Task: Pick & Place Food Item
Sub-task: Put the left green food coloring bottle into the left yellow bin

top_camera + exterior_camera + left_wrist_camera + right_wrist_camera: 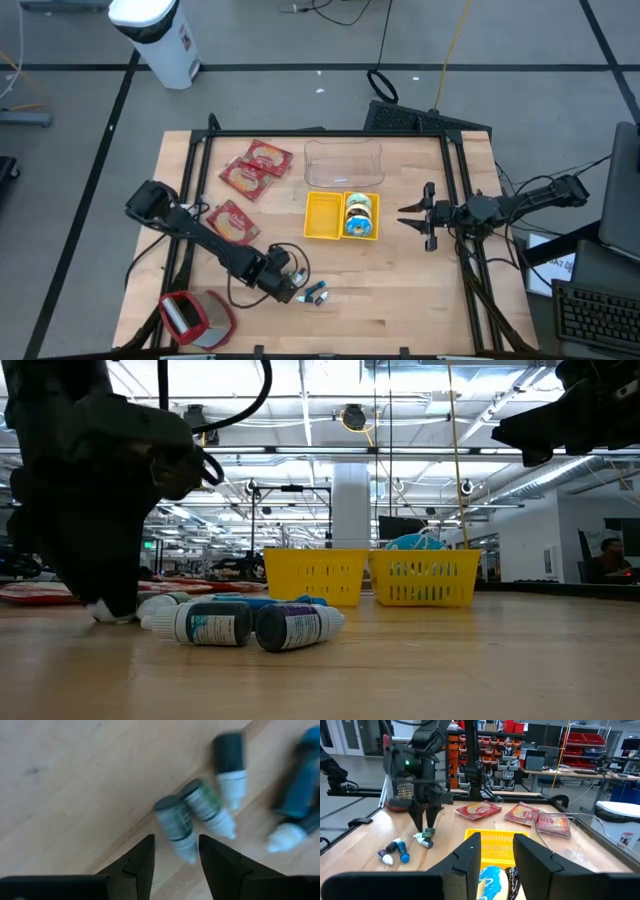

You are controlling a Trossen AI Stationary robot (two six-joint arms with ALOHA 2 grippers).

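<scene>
Several small dropper bottles (316, 294) lie on their sides on the wooden table near its front edge; two show close up in the low view (215, 624). My left gripper (176, 840) points down over them, open. Its fingers stand on either side of the white-capped end of one dark-green bottle (175, 822) without visibly touching it. In the right wrist view that gripper (427, 821) hangs just above the bottles (425, 838). My right gripper (497, 851) waits open, held level at the table's right side (414, 216), facing the yellow baskets (322, 216).
Toy donuts sit in the right yellow basket. A clear plastic tray (343, 165) stands behind the baskets. Three red food packets (245, 178) lie at the back left. A red and grey object (195, 318) sits at the front left corner.
</scene>
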